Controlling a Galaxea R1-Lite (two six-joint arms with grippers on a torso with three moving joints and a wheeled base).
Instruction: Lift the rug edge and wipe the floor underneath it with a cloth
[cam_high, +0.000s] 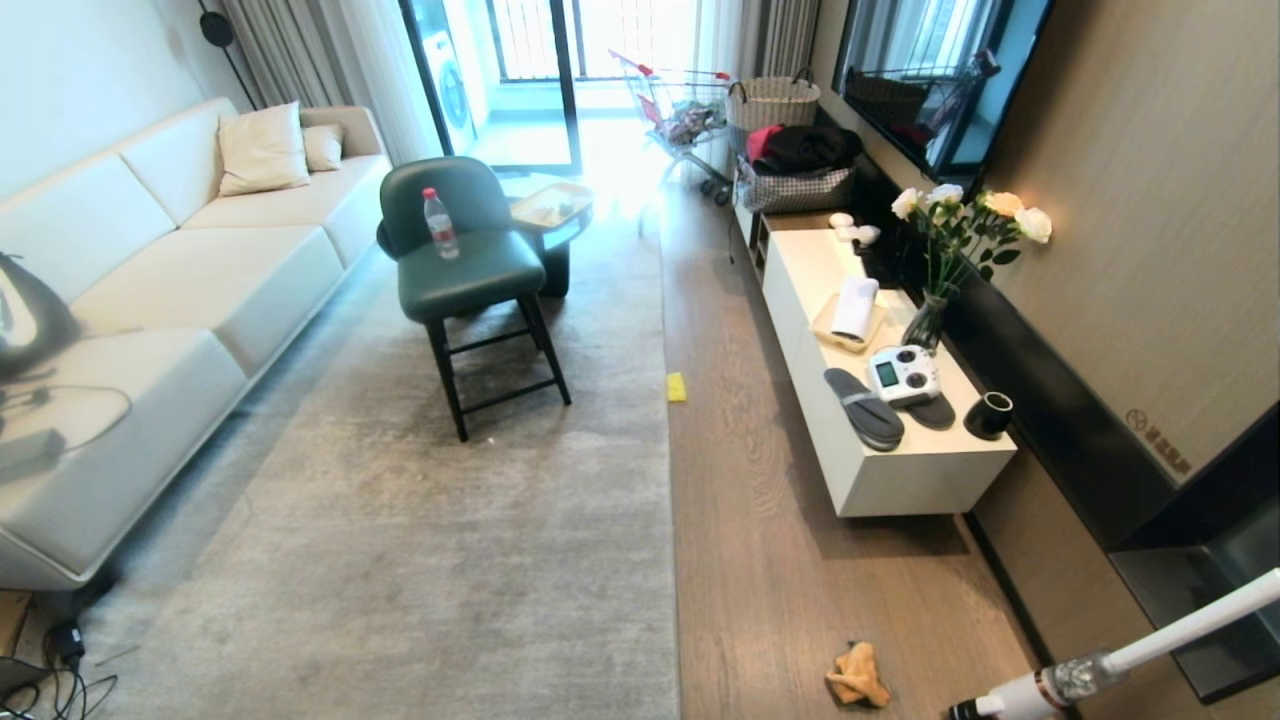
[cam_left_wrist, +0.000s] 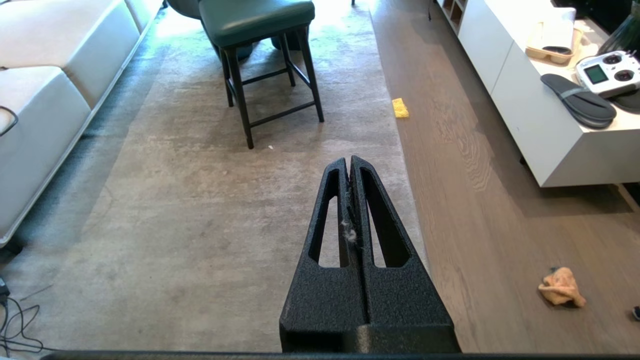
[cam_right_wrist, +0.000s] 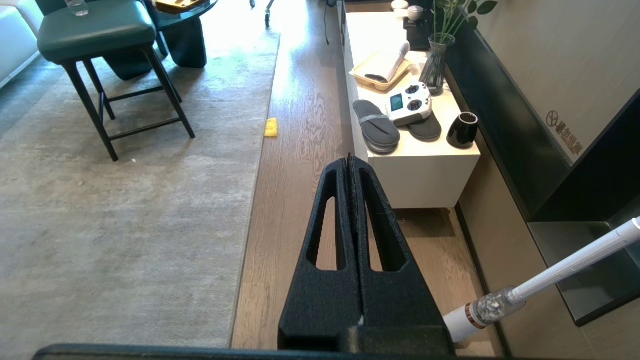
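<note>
The floor is running as a brown plank strip down the centre-right of the head view, and the pale grey rug is filling the centre and lower left beside it. The rug edge is lying flat as a straight line from the upper middle down to the bottom of the frame, so nothing is lifted yet. The white cabinet is sitting on the right of the strip, the green stool on the rug in the upper middle.

The cloth is lying crumpled on the planks at the bottom right of the head view, well apart from the rug border and near the white vacuum wand. A small yellow block is resting right at the border further up (this is not the wiping cloth).

The left gripper is hanging over the rug with its fingers pressed together, holding nothing; a tuft of what looks like lint is clinging between them. The right gripper is likewise pinched shut and empty, over the planks.

The step in hand appears to be approaching: getting close to the cloth first, spreading the right fingers before reaching down, and keeping clear of the wand.
</note>
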